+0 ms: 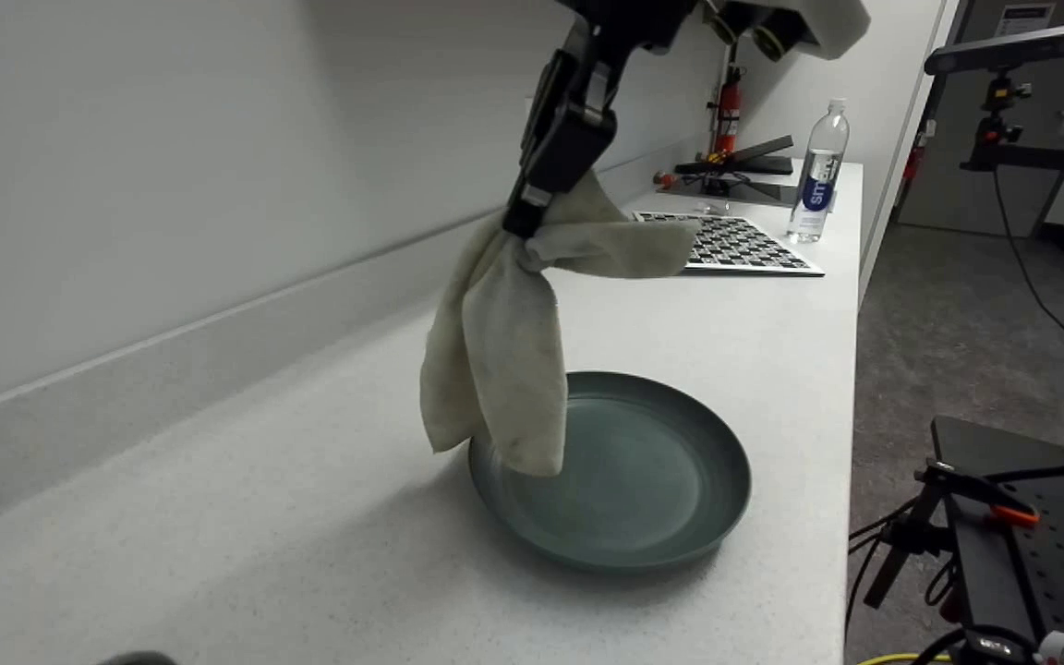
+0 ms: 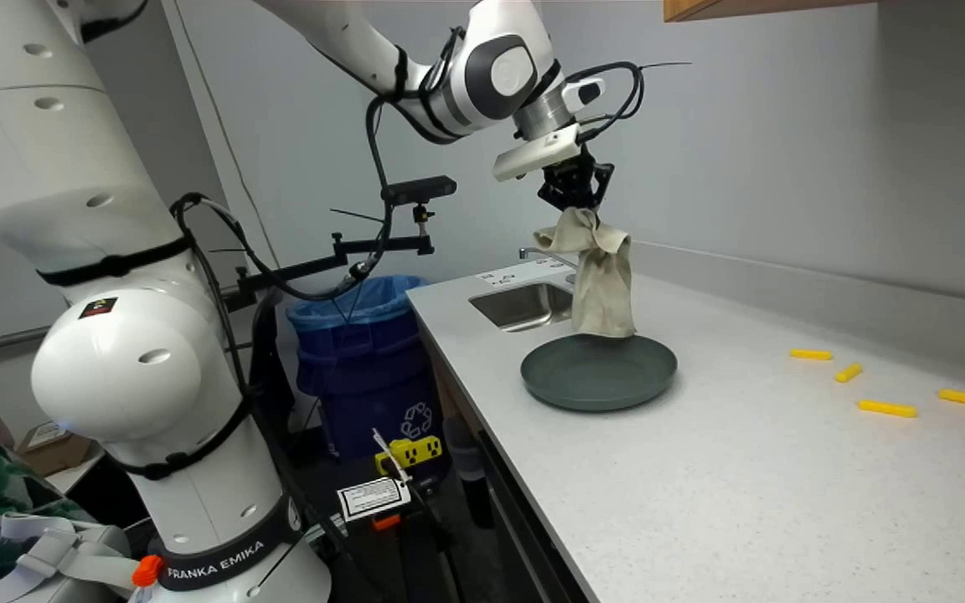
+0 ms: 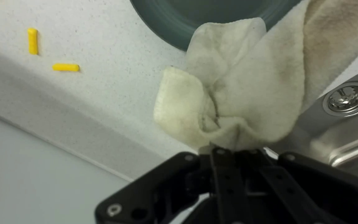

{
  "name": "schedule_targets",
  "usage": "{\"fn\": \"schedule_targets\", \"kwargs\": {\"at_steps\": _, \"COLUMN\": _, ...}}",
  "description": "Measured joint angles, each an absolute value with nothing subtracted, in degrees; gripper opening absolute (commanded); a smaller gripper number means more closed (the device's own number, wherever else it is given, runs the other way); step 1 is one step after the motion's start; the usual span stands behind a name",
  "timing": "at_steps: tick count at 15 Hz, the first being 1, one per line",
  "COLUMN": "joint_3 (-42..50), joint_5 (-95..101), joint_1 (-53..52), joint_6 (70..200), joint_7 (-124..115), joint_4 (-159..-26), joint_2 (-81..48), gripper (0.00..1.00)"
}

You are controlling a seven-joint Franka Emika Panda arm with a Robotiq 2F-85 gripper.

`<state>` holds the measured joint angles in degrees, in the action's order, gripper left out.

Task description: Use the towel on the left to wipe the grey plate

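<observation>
My gripper is shut on a cream towel and holds it in the air, pinched near its top. The towel hangs in loose folds, with one end sticking out sideways. It also shows in an exterior view and in the wrist view, where it has brownish stains. The round grey-green plate lies flat on the counter below. The towel's lower end hangs by the plate's rim on the wall side; I cannot tell whether it touches. In the wrist view the towel covers part of the plate.
Several yellow sticks lie on the counter near the wall. A steel sink is set into the counter beyond the plate. A checkered board and a water bottle stand farther along. A wall runs along one side of the counter.
</observation>
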<state>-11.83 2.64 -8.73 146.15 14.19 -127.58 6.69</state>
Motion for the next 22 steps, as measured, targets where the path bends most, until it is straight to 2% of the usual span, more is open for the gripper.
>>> {"fn": "schedule_targets", "kwargs": {"at_steps": 4, "joint_3": -11.6, "joint_5": 1.7, "joint_1": -8.8, "joint_6": 146.1, "joint_7": 11.7, "joint_4": -131.0, "joint_2": 9.3, "gripper": 0.01}}
{"fn": "schedule_targets", "kwargs": {"at_steps": 5, "joint_3": -11.6, "joint_5": 1.1, "joint_1": -8.9, "joint_6": 146.1, "joint_7": 11.6, "joint_4": -131.5, "joint_2": 9.7, "gripper": 0.05}}
{"fn": "schedule_targets", "kwargs": {"at_steps": 11, "joint_3": -11.4, "joint_5": -0.9, "joint_1": -9.4, "joint_6": 146.1, "joint_7": 11.4, "joint_4": -132.5, "joint_2": 10.6, "gripper": 0.05}}
{"fn": "schedule_targets", "kwargs": {"at_steps": 12, "joint_3": -11.4, "joint_5": -0.9, "joint_1": -9.4, "joint_6": 146.1, "joint_7": 11.4, "joint_4": -132.5, "joint_2": 10.6, "gripper": 0.01}}
{"fn": "schedule_targets", "kwargs": {"at_steps": 16, "joint_3": -11.4, "joint_5": -0.8, "joint_1": -9.4, "joint_6": 145.9, "joint_7": 10.9, "joint_4": -132.5, "joint_2": 10.2, "gripper": 0.01}}
{"fn": "schedule_targets", "kwargs": {"at_steps": 22, "joint_3": -11.5, "joint_5": 2.1, "joint_1": -9.4, "joint_6": 144.3, "joint_7": 0.9, "joint_4": -132.5, "joint_2": 9.8, "gripper": 0.01}}
